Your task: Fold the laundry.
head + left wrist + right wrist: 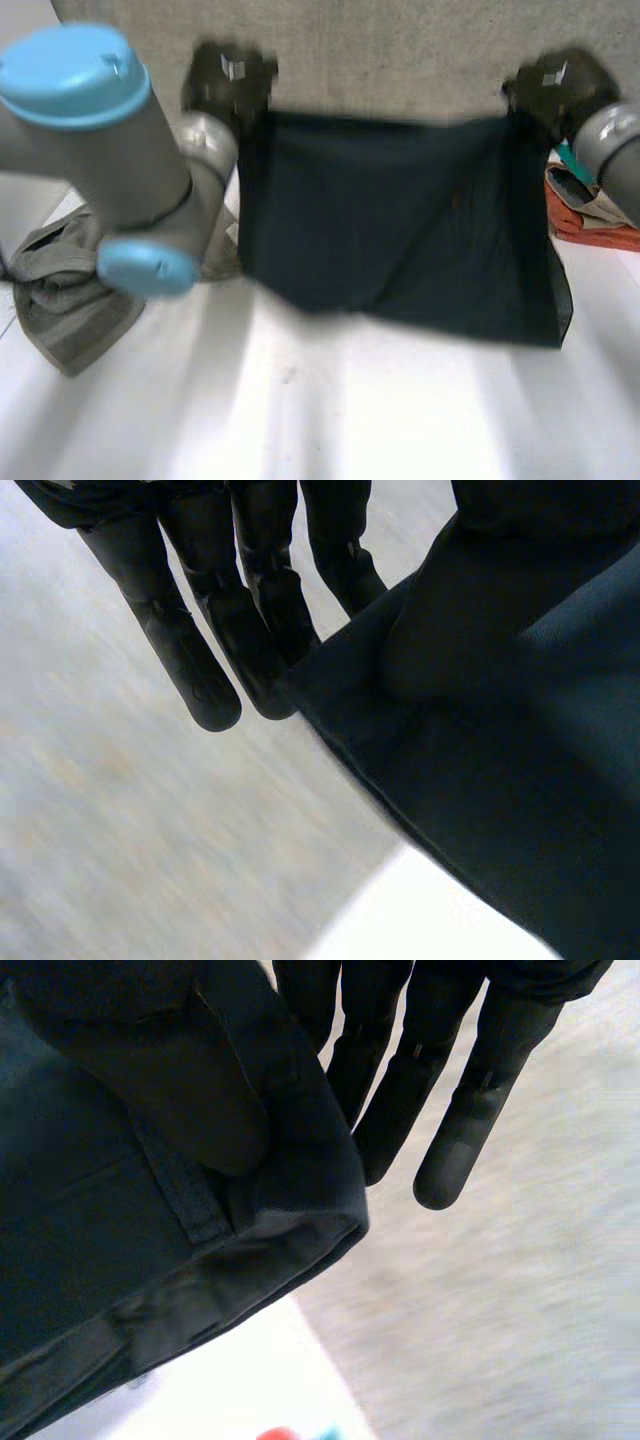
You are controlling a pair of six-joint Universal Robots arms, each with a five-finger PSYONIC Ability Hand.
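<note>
A dark navy garment (400, 220) hangs spread between my two hands above the white table (330, 410). My left hand (228, 82) pinches its upper left corner. In the left wrist view the thumb presses the cloth (500, 730) against the straight fingers (200, 670). My right hand (555, 90) holds the upper right corner. In the right wrist view the thumb clamps the waistband edge of the cloth (150, 1250) against the fingers (450, 1160). The garment's lower edge hangs just above the table.
A crumpled grey-green garment (70, 300) lies on the table at the left, under my left arm (110, 150). An orange and beige pile of clothes (590, 215) sits at the right edge. A grey wall lies beyond the table's far edge.
</note>
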